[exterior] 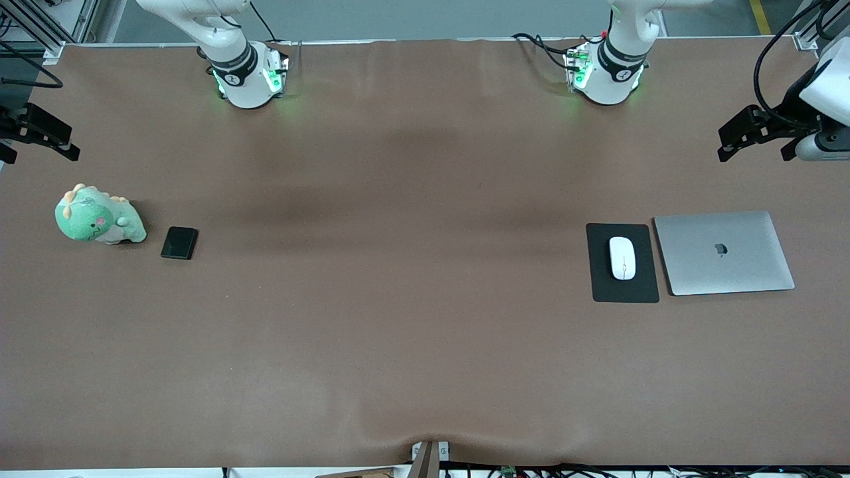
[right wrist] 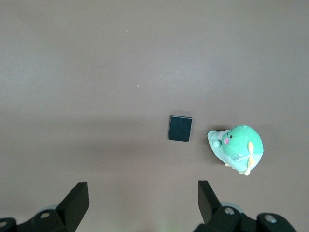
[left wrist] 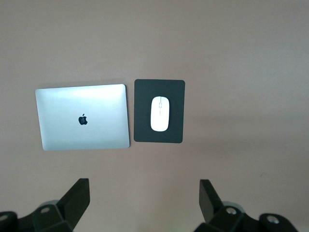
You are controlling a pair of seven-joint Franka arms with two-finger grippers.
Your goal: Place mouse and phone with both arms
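One mouse (exterior: 622, 257), one phone (exterior: 179, 242), two open grippers (left wrist: 142, 200) (right wrist: 142, 200) aloft

There is one white mouse (exterior: 622, 257), one black mouse pad (exterior: 622, 292), one silver closed laptop (exterior: 724, 252), one black phone (exterior: 179, 242) and one green plush dinosaur (exterior: 96, 216). Two robot arms are present, and each has one gripper.

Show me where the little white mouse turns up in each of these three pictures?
Front view: the mouse lies on the black mouse pad, toward the left arm's end of the table.
Left wrist view: mouse on the pad.
Right wrist view: not in it.
Shared landmark: the silver laptop beside the pad.
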